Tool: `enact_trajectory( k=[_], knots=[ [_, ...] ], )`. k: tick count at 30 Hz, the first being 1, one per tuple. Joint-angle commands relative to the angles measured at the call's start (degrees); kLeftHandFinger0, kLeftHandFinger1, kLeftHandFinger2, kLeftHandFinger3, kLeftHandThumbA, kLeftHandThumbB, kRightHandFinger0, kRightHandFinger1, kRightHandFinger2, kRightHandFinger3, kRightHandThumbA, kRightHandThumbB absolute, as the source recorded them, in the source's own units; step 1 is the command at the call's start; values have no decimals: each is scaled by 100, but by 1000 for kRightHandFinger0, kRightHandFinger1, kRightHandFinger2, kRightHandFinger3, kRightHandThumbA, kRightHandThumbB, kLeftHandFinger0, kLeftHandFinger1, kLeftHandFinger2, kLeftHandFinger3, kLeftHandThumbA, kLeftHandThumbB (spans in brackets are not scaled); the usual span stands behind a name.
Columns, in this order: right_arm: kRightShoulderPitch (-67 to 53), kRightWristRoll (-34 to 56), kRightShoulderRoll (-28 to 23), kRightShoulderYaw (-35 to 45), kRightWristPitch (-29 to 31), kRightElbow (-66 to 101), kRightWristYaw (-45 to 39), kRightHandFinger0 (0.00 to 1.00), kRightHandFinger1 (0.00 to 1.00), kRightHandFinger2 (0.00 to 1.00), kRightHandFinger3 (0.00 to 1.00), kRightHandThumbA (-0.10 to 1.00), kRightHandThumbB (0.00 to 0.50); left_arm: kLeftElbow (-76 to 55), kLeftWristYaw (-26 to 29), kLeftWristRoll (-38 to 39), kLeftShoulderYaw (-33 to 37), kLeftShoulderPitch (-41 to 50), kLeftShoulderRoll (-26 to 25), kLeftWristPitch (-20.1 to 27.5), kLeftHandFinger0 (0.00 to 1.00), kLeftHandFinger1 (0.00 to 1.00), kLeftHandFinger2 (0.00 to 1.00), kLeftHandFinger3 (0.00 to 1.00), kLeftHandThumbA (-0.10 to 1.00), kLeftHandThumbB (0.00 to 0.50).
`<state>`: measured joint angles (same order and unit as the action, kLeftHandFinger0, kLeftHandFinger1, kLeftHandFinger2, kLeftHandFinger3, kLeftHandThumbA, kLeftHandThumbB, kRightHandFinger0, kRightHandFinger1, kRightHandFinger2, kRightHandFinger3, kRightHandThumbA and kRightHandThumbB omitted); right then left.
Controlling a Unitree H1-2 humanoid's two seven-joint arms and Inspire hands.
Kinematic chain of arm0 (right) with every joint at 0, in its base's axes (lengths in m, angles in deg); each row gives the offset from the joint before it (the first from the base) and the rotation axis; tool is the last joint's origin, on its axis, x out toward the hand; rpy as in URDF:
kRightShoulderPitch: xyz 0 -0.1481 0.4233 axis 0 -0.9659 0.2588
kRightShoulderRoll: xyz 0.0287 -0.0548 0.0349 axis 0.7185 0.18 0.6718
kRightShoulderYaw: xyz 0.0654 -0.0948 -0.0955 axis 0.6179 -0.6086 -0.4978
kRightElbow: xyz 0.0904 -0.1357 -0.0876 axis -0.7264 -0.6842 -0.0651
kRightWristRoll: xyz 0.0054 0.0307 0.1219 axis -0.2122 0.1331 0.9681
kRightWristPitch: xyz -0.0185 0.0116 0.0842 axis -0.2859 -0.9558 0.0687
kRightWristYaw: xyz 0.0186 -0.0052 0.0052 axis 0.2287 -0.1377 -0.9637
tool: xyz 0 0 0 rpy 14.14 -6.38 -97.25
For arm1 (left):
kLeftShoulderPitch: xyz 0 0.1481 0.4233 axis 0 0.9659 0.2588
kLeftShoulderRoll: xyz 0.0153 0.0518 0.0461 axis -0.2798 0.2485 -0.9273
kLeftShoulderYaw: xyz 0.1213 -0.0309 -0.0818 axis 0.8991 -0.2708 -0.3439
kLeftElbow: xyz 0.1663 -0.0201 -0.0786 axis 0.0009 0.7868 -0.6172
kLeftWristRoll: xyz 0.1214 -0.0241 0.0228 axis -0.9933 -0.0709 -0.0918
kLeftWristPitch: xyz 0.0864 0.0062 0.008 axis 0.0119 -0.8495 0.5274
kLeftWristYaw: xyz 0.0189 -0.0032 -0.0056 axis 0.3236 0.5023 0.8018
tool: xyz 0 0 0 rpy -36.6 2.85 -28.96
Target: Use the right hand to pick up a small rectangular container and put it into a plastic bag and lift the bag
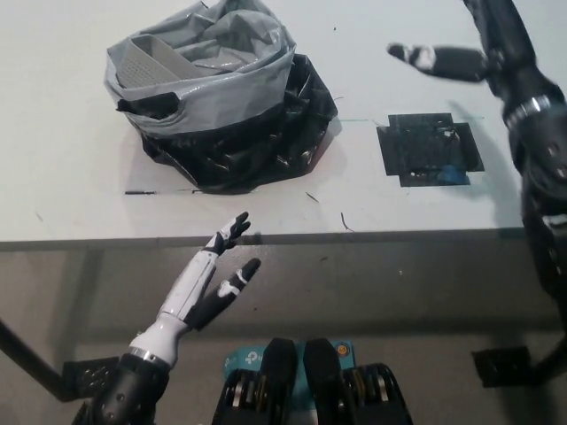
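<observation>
Head view shows the bag (221,106) at the upper left of the frame, sitting on the white desk (80,195), its grey lining rolled open over a black outer skin. At the bag's upper left, inside the mouth, lies a pale ribbed container (146,64), resting tilted against the lining. I judge that the placing step is done and only the lift is left.

My right hand (447,62) is at the upper right of the frame, well apart from the bag, above the desk. I see dark fingers (416,56) stretched toward picture left, and it holds nothing, so I take it as spread and free. Below it, at the right middle, a dark square mat (430,149) lies flat on the desk with nothing on it that I can make out, save a small blue spot at its lower edge.

My left hand (213,279) is moving up at the lower left, fingertips just past the desk edge, fingers apart and empty.

Next, I think, my right hand must swing back toward picture left, find the rolled rim or a fold of the bag, close firmly on it and raise it. The film looks slick and loose, so a shallow pinch could slip.
</observation>
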<state>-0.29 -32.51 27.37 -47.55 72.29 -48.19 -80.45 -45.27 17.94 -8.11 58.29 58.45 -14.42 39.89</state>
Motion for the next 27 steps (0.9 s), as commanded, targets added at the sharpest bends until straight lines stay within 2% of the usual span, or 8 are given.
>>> enact_trajectory(
  k=[1,4,8,10,12,15,23,27],
  knots=[
    [-1483,-804,-53,747,2327,5867,144,1000,1000,1000,1000,993,407,-37,48,251,-335,-1230,-183,-67,1000,1000,1000,1000,965,162],
    [-2373,-1091,833,95,2640,5867,419,1000,1000,1000,1000,1000,442,15,61,235,-327,-1247,-186,-17,1000,1000,1000,1000,972,163],
    [-3172,-518,1073,-355,2187,5834,365,1000,1000,1000,1000,1000,500,18,53,223,-306,-1161,-183,-13,1000,1000,1000,1000,976,166],
    [-3267,-465,867,-218,2429,5477,278,1000,1000,1000,1000,1000,429,8,31,249,-296,-1098,-178,-11,1000,1000,1000,1000,975,168],
    [-3306,-549,784,-148,2595,5315,234,1000,1000,1000,1000,1000,413,-16,15,248,-284,-1026,-187,-2,1000,1000,1000,1000,974,168],
    [-3172,-926,526,71,2931,4342,317,1000,1000,1000,1000,1000,345,-71,17,200,-250,-857,-182,8,1000,1000,1000,1000,972,164],
    [-3396,-1000,489,-120,3064,1685,427,1000,1000,1000,1000,995,277,-281,14,140,-184,-290,-142,-29,1000,1000,1000,1000,966,163],
    [-3581,-1158,529,-225,2967,398,581,1000,1000,1000,1000,1000,274,-348,11,101,-102,89,-105,45,1000,1000,1000,1000,942,162]
  ],
)
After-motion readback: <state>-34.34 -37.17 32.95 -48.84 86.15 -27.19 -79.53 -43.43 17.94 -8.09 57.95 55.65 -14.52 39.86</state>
